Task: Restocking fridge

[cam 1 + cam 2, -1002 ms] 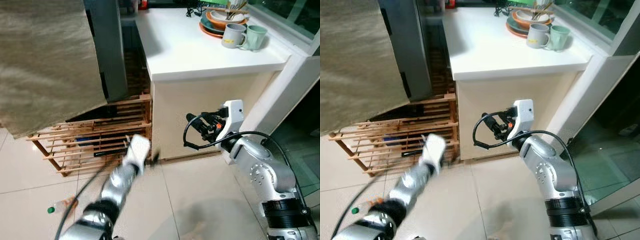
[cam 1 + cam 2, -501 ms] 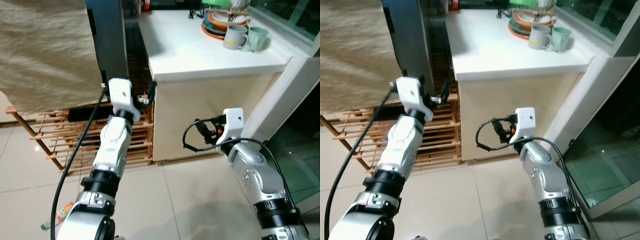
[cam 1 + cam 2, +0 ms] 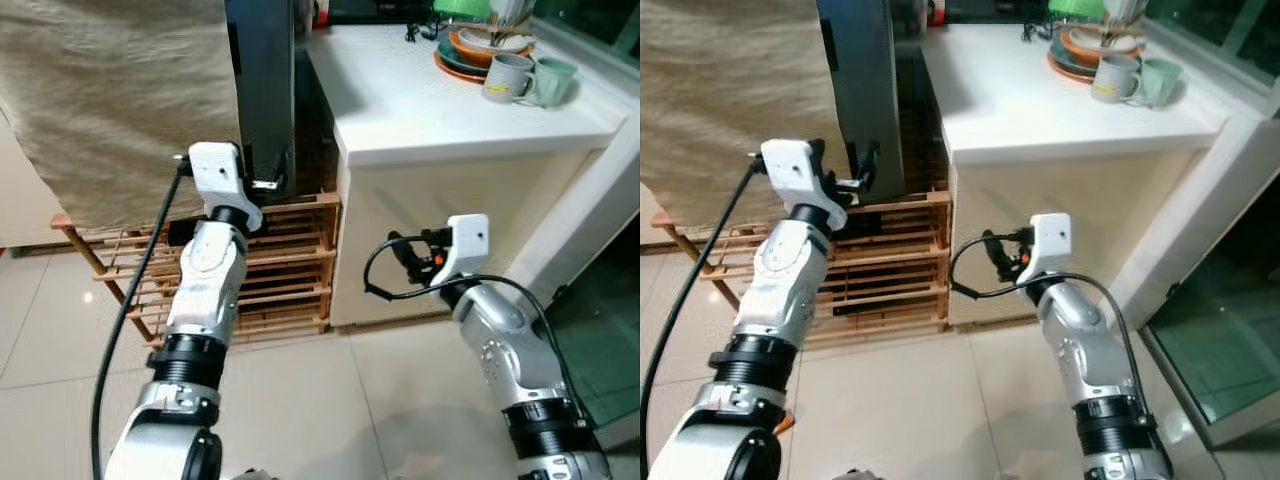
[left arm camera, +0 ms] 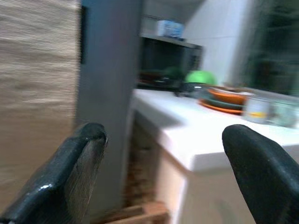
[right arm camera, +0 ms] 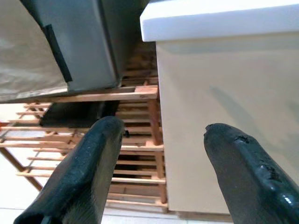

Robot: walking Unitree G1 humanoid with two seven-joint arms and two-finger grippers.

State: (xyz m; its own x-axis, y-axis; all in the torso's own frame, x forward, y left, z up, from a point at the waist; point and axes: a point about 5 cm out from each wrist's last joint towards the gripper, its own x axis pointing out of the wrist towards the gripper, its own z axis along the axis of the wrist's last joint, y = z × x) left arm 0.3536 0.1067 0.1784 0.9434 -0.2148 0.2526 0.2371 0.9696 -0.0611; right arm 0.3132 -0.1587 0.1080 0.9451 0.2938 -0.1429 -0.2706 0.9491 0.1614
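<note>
**Spotter:** Left eye view first, biggest thing down to smallest. Your fridge (image 3: 262, 90) is the tall dark grey cabinet at the top centre, door shut from what you can see, with a tan woven cloth (image 3: 120, 100) hanging in front of its left side. It sits on a slatted wooden rack (image 3: 285, 265), presumably to keep it off the tiles. Right beside it stands the white counter (image 3: 450, 110), with stacked plates (image 3: 475, 55) and two mugs (image 3: 530, 78) pushed to the far corner, which leaves the near part bare for setting goods down.

**Operator:** And my arms? Am I carrying anything to stock?

**Spotter:** No. Your left gripper (image 4: 163, 154) is raised close to the fridge's lower front corner, near the dark strip on the door edge, fingers (image 4: 74, 163) spread wide with nothing between them. I judge you hold it there to get at the door. Your right gripper (image 5: 159, 154) is held lower, in front of the counter's side panel, its fingers (image 5: 243, 163) also apart and empty, probably kept back out of the door's swing.

**Operator:** So where does that leave the job?

**Spotter:** Early, I'd say. You hold no groceries, and the fridge is not yet opened.
</note>
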